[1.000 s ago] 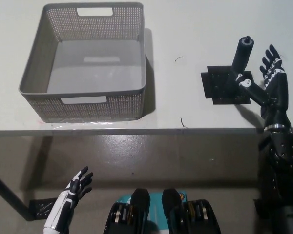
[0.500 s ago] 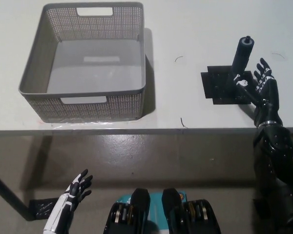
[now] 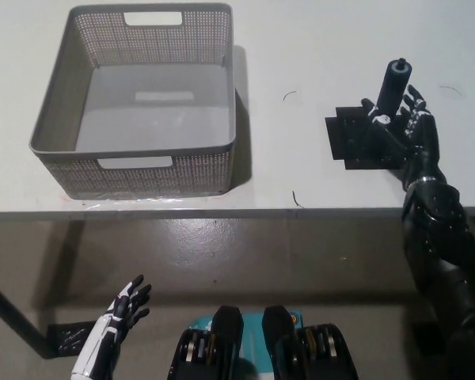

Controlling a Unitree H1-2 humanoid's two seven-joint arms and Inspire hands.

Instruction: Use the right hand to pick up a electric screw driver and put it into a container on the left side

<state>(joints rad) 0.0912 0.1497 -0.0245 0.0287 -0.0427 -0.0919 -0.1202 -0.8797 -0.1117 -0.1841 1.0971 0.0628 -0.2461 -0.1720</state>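
The black right hand point(image 3: 405, 120) was spread open around the upright electric screwdriver point(image 3: 391, 85) standing on its black base plate point(image 3: 356, 142), well right of the empty grey mesh basket point(image 3: 134, 170), while the white left hand point(image 3: 120, 313) hung open below the table point(image 3: 301, 47).

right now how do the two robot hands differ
The right hand is black and raised over the table, beside the electric screw driver; the left hand is white and hangs below the table edge, near nothing. Both are open with fingers spread, holding nothing.
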